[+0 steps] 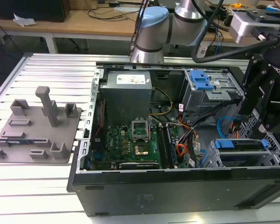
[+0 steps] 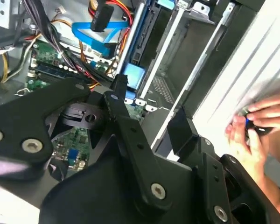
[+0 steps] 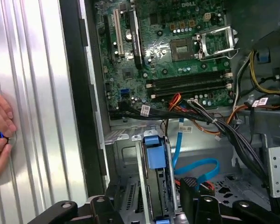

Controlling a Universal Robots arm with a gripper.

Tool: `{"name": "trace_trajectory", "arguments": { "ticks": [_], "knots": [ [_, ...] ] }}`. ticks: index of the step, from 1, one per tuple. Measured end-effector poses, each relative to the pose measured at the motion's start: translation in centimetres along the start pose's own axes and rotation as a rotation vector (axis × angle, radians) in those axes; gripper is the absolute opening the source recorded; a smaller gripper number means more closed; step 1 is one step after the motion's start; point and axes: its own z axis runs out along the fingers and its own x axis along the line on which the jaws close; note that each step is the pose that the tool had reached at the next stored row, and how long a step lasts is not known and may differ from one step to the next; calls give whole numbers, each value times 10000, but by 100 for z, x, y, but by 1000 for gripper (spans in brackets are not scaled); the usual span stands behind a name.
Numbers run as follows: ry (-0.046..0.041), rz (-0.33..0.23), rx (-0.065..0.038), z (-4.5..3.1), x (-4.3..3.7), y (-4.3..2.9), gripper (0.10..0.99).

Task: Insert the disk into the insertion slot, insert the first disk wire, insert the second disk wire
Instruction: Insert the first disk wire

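The disk, silver in its bright blue carrier, sits inside the insertion slot, the low perforated grey cage at the case's corner on the exterior view's right. In the first wrist view the disk is seen edge-on in the cage. A loose blue wire curls beside it, and an orange and black bundle runs past. My gripper hangs just above the cage. In the second wrist view the gripper is open, with nothing between its black fingers.
A taller grey bay with a blue latch stands behind the cage. The motherboard and power supply lie in the case. A person's hand holds something small and blue on the ribbed table outside the case. A grey fixture lies at the exterior view's left.
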Motion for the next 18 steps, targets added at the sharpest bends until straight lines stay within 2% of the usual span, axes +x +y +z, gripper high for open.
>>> {"name": "trace_trajectory", "arguments": {
  "ticks": [3,4,8,9,10,11,14,16,17,18],
  "knots": [
    [566,-12,76,-2,-30,1,624],
    [943,-29,128,-2,-38,-3,624],
    [1758,-136,250,-2,-40,-16,624],
    [2084,-199,302,-2,-41,-21,624],
    [2253,-238,332,0,-43,-28,624],
    [2385,-237,413,3,-43,-36,624],
    [2480,-193,654,7,-45,-41,624],
    [2598,-189,715,11,-46,-42,624],
    [2748,-193,739,13,-54,-41,624],
    [2841,-192,750,18,-98,-34,624]
  ]
}}
